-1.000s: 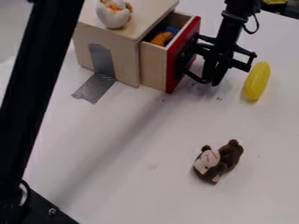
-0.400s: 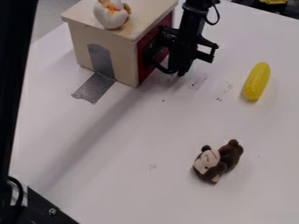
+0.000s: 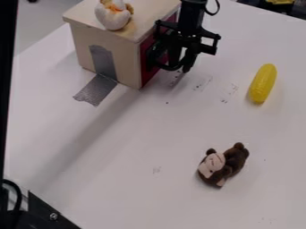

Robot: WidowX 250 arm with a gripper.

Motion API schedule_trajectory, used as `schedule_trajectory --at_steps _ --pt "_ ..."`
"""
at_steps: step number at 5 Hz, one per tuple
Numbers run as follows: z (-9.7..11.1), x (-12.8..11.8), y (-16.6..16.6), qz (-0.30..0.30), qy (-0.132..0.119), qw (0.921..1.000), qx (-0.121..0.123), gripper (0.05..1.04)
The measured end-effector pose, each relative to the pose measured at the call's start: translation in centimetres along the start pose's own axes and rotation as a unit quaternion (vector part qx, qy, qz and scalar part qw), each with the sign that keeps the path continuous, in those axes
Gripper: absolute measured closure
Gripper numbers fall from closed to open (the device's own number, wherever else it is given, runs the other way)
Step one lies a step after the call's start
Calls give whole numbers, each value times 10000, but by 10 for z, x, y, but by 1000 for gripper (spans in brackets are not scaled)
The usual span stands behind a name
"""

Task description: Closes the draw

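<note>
The black gripper [image 3: 179, 68] hangs at the right side of the wooden box [image 3: 122, 50], close against the drawer's red front [image 3: 148, 74]. That front now stands flush with the box's side, so the drawer is in and its inside is hidden. The gripper covers the middle of the red front, and whether the two touch is hard to tell.
A white egg-like toy [image 3: 113, 17] sits on top of the box. Grey tape [image 3: 97, 89] runs from the box onto the table [image 3: 119, 179]. A yellow toy [image 3: 263, 83] lies at the right, a brown plush monkey [image 3: 223, 164] at the lower right.
The gripper has moved left with the drawer's red front, and the drawer went from partly out to flush with the box. Since then the gripper has changed its pose slightly beside it.
</note>
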State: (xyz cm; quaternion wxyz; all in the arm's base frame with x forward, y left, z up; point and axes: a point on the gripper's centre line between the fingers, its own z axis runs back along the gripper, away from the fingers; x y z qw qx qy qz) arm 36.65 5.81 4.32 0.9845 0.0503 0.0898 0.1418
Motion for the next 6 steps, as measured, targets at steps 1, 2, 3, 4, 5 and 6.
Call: schedule_trajectory --at_steps 1,2,3,4,5,6 --pt "11 -3 -3 -105 -470 9979 -444 389" --pt "20 -7 -7 -342 -742 9928 -879 133" --pt "22 -12 -6 -438 -835 9916 -884 91" --pt "31 -16 -10 -535 -849 9914 -837 91" --pt "101 -25 -8 -645 -1816 9779 -817 90" --pt "94 -29 -24 -848 -1673 9791 -790 90"
